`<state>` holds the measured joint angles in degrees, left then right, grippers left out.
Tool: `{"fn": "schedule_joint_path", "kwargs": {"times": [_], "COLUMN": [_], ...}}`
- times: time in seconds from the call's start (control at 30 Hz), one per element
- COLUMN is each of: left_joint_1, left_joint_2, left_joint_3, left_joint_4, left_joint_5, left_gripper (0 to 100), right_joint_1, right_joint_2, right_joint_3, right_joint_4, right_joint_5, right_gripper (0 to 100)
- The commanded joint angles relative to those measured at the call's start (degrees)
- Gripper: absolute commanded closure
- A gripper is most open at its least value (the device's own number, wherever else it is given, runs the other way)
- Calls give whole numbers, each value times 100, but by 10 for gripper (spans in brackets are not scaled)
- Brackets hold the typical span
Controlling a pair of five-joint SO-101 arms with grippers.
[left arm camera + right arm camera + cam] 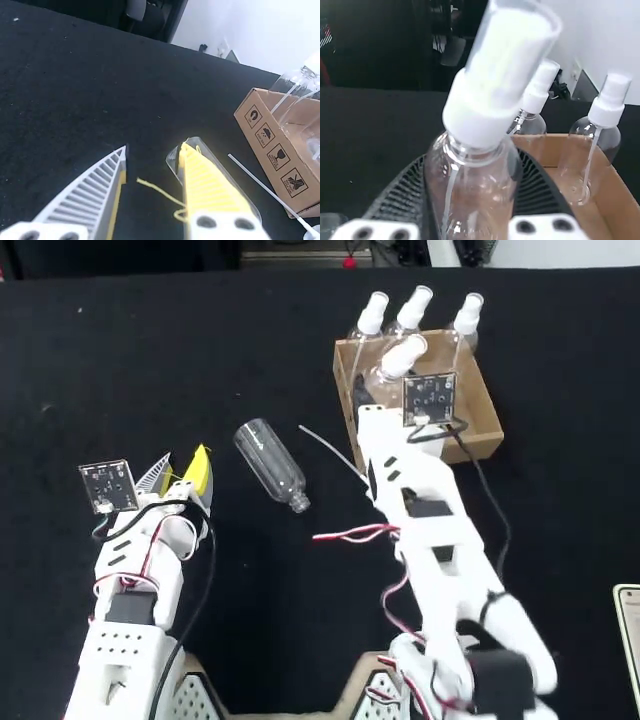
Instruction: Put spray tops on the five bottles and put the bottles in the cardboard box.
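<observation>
My right gripper [385, 390] [472, 170] is shut on a clear bottle [385, 378] [470, 195] with a white spray top [405, 352] [500, 75], held tilted over the near-left part of the cardboard box [480, 430] [550, 150]. Three capped bottles [413, 308] [600, 125] stand along the box's far side. An uncapped clear bottle [270, 465] lies on the black table. Close by lies a thin dip tube [328, 450] [260, 185]. My left gripper [180, 462] [154, 147] stands open to the left of the lying bottle, holding nothing.
The black table [150, 360] spreads wide to the left and behind. The right arm [440, 540] stretches from the front edge up to the box. A pale object [628, 625] sits at the right edge.
</observation>
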<state>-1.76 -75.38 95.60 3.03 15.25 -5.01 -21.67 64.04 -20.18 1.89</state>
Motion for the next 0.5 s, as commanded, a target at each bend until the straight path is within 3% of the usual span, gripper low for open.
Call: {"fn": "schedule_joint_path", "kwargs": {"times": [0.0,0.47], "left_joint_1": [92,338], "left_joint_2": [-35,-35], "left_joint_3": [171,180], "left_joint_4": [-141,-132], "left_joint_5": [-35,-35], "left_gripper": [830,830], "right_joint_1": [167,237], "right_joint_2": [338,1974], "right_joint_3": [-567,-1622], "right_joint_4": [-255,-281], "right_joint_5": [-44,-18], "right_gripper": [925,925]}}
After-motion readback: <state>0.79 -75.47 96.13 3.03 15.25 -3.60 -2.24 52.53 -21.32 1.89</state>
